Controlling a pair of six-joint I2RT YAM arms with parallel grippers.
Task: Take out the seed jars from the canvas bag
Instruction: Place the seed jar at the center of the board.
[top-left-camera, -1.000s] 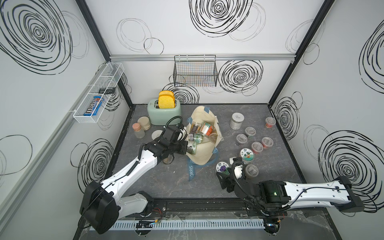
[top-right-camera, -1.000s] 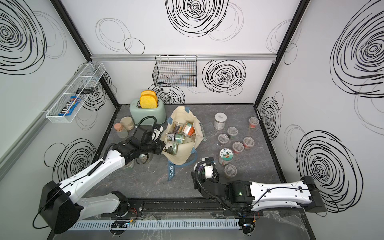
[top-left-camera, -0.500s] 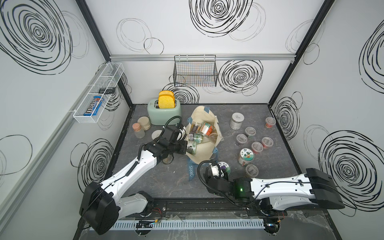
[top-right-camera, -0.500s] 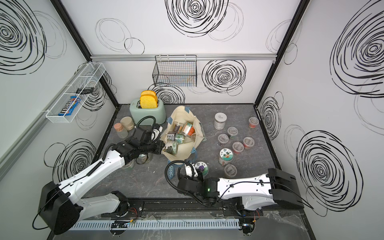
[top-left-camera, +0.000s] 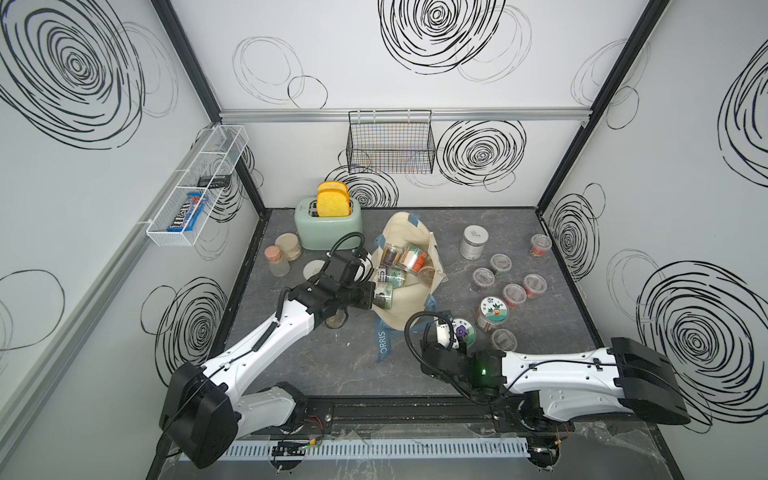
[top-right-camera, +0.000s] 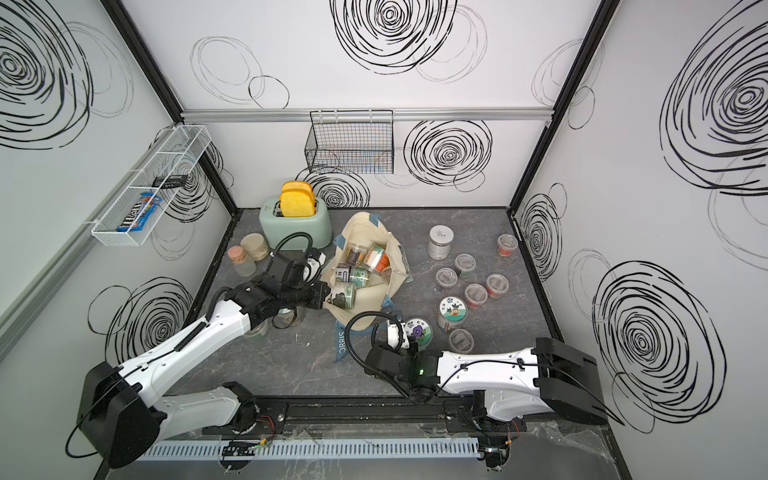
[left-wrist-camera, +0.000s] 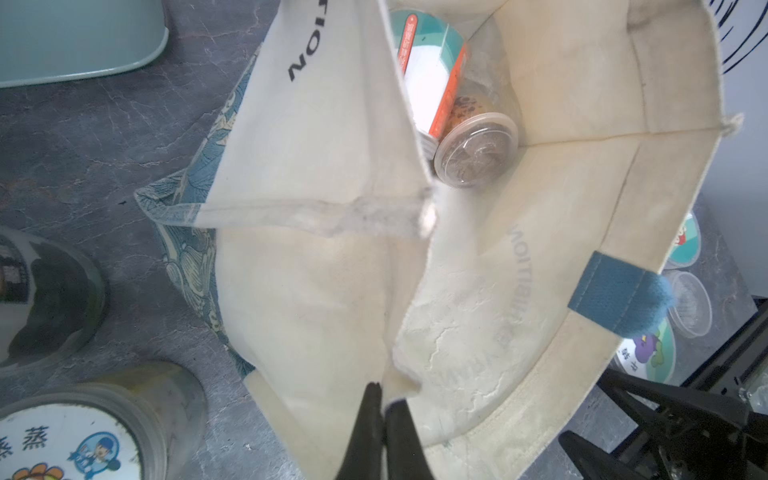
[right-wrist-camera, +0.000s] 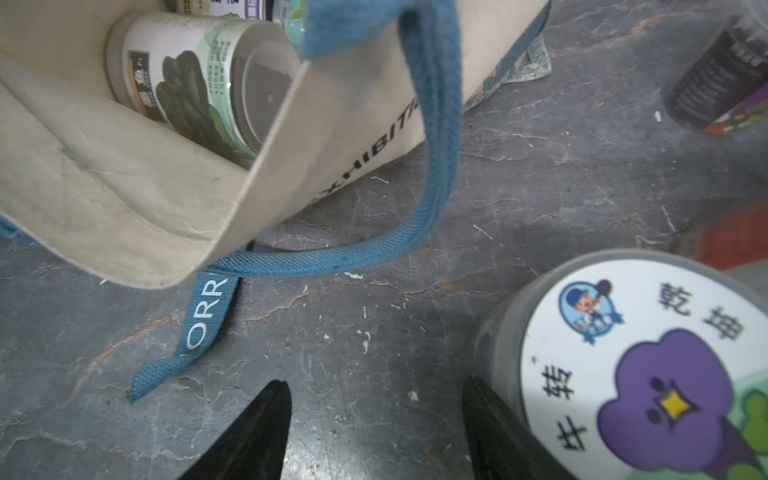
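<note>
Grey marbled floor (top-left-camera: 332, 365) fills the cell, between white walls scrawled with black spirals. At the left wrist, the left gripper (left-wrist-camera: 384, 392) is clenched on the cream rim of the canvas bag (top-left-camera: 405, 311), which sits mid-frame in both top views with its mouth gaping. The right gripper (right-wrist-camera: 374, 395) stands released with nothing between its jaws, just beside a purple-lidded jar (right-wrist-camera: 648, 374) whose sticker carries Chinese characters and a cartoon. Seed jars (top-left-camera: 399, 266) lie heaped inside the bag, and others stand out on the floor at centre right. The blue strap (top-left-camera: 382, 345) trailing from the bag reads "ORRIS", and the canvas shows "XHIBITI" and "TION". A blue packet (top-left-camera: 185, 214) in the wire shelf (top-left-camera: 166, 239) at upper left looks like M&M's.
</note>
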